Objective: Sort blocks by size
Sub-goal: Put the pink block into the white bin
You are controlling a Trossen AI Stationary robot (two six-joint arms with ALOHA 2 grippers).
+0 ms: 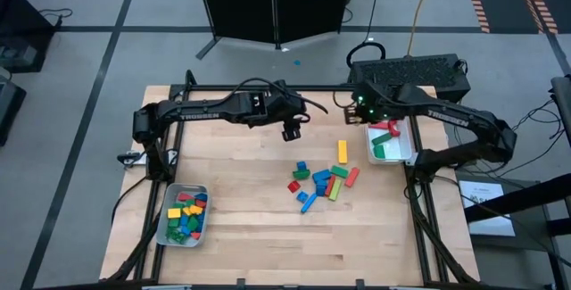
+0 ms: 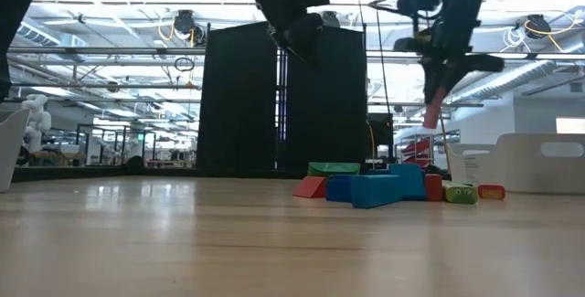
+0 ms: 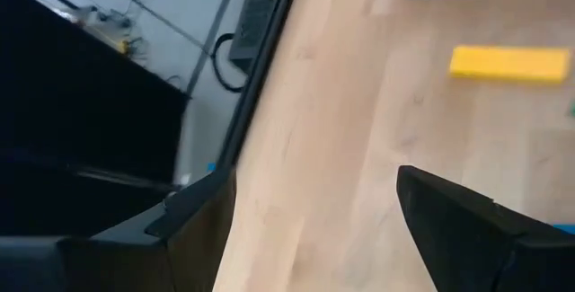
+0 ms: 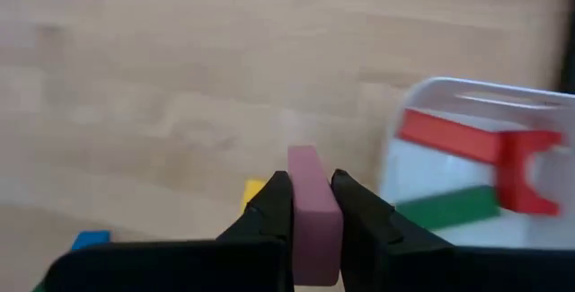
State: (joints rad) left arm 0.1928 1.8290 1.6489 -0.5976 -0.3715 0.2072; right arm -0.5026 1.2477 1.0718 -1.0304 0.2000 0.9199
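I have the right gripper clamped on a pink bar, held upright between the fingers and lifted clear of the table; from above it sits near the back right of the table, just beside the right tray. In the low view the bar hangs from that gripper, pointing down, above the heap. The right tray already holds long pieces: two red bars and a green bar that I can make out (one red piece looks notched, though I can't be sure of its shape). My left gripper hovers over bare wood toward the back middle, fingers spread apart with nothing between them. A lone yellow bar lies flat between the heap and the right tray, apart from both. The heap of loose blocks sits at the middle of the table, blue, green, red and yellow mixed together, several touching. The left tray, at the front left, is filled with short blocks in blue, green, yellow, red and orange.
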